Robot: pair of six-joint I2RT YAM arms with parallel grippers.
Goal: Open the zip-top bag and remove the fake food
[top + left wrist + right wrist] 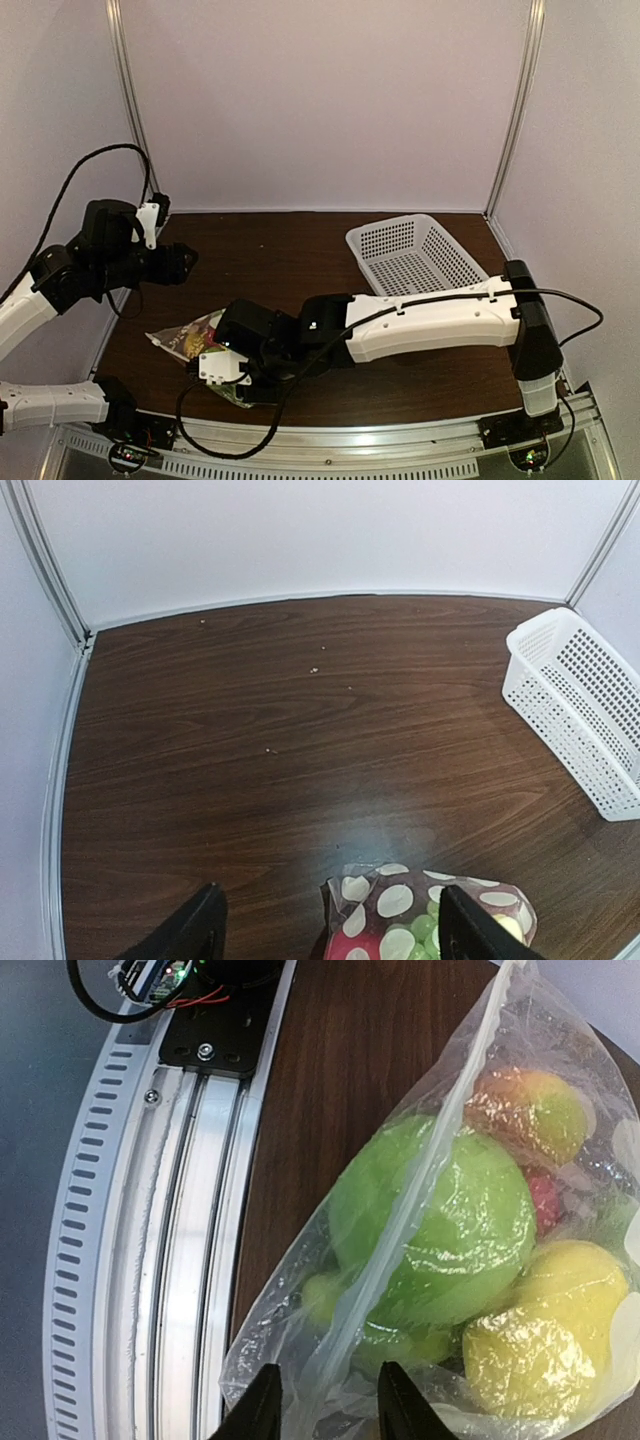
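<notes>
Right tool [322, 1400] straddles the bag [470, 1290] at the near edge, whether gripping I cannot tell; I'd clamp the zip [436, 1150] before pulling.

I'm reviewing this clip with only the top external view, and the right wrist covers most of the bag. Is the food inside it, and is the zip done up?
Observer: The right wrist view shows the fake food inside the zip-top bag, with a green apple in front.
Operator: And the zip?
Observer: The zip strip runs as one line with no gap that I can see. It runs down to the right gripper, whose jaws stand on either side of it. I cannot tell whether they pinch it.
Operator: What about the left arm?
Observer: In the left wrist view, the left gripper has its jaws wide apart and holds nothing.
</notes>
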